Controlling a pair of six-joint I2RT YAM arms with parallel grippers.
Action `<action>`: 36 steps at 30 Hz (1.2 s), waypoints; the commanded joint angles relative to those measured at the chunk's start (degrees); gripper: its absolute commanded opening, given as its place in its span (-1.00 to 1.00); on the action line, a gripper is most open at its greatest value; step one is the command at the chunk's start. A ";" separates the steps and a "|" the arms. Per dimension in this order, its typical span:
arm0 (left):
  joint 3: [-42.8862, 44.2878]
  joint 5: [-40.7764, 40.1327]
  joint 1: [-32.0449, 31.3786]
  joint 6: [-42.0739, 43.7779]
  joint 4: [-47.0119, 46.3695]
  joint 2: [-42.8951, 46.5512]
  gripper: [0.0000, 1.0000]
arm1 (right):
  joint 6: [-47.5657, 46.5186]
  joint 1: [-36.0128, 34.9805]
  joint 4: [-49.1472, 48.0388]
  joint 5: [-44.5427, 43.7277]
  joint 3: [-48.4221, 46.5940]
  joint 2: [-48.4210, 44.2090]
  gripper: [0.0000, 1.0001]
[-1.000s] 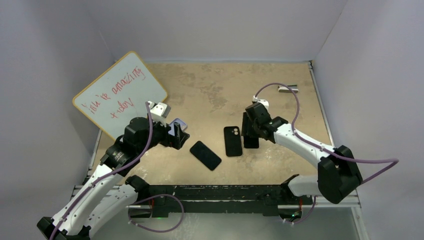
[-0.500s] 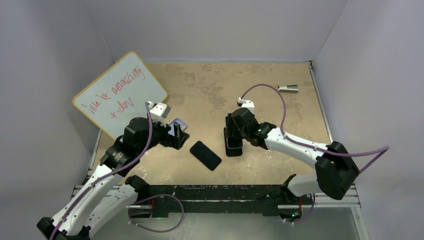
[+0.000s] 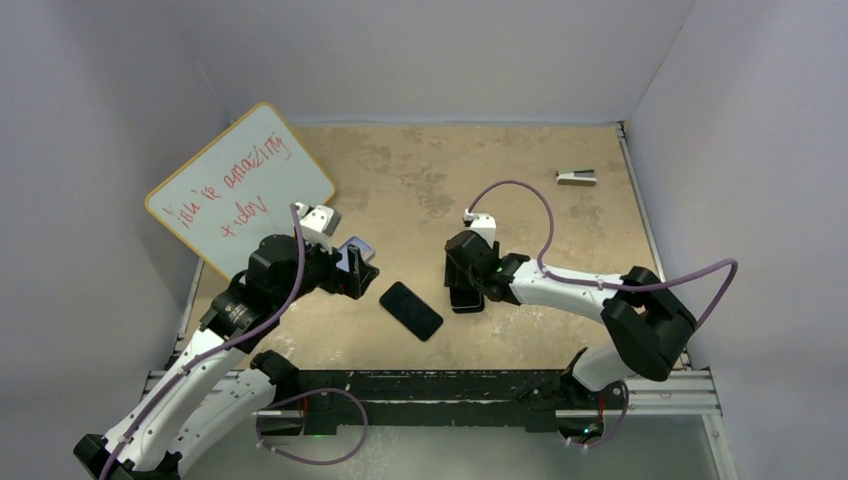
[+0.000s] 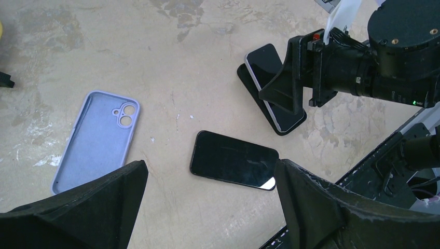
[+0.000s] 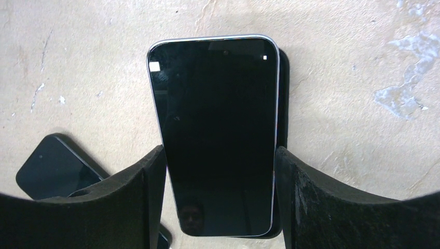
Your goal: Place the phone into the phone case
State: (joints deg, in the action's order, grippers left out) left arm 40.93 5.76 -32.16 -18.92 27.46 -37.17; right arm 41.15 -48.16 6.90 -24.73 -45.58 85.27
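My right gripper [image 5: 219,155] is shut on the phone [image 5: 218,135], a glossy black face with a thin pale rim. It holds the phone, tilted, directly over the black phone case [image 5: 283,93] lying on the table. The left wrist view shows the same phone [image 4: 264,65] above the black case. Another phone case [image 4: 93,142], a pale lavender shell with a camera cutout, lies empty and open side up at the left. In the top view the lavender case [image 3: 360,243] is mostly hidden by my left gripper [image 3: 358,270]. My left gripper [image 4: 210,166] is open and holds nothing.
A second all-black phone [image 3: 411,311] lies loose and slanted between the two grippers. A whiteboard [image 3: 240,185] with red writing leans at the left wall. A small grey object [image 3: 577,178] sits at the back right. White walls enclose the table; the arms' rail [image 3: 450,385] runs along the front.
My right gripper has carried the phone leftward, from beside the black case to directly over it. The left arm has not moved.
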 commanded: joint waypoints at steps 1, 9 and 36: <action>1.08 0.31 0.04 -0.51 -1.52 0.30 0.96 | 2.78 -1.76 -0.70 -4.49 0.47 -0.21 -0.15; 1.08 0.31 -0.01 -0.51 -1.54 0.29 0.96 | 4.21 -3.23 -0.19 -6.17 1.66 -0.11 -0.04; 1.08 0.31 -0.01 -0.59 -1.54 0.17 0.96 | 2.54 -3.32 -0.46 -9.21 -0.27 1.58 -0.03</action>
State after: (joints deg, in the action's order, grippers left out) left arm 40.93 5.76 -32.16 -18.92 27.46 -37.17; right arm 43.29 -51.11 9.10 -32.05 -45.43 86.35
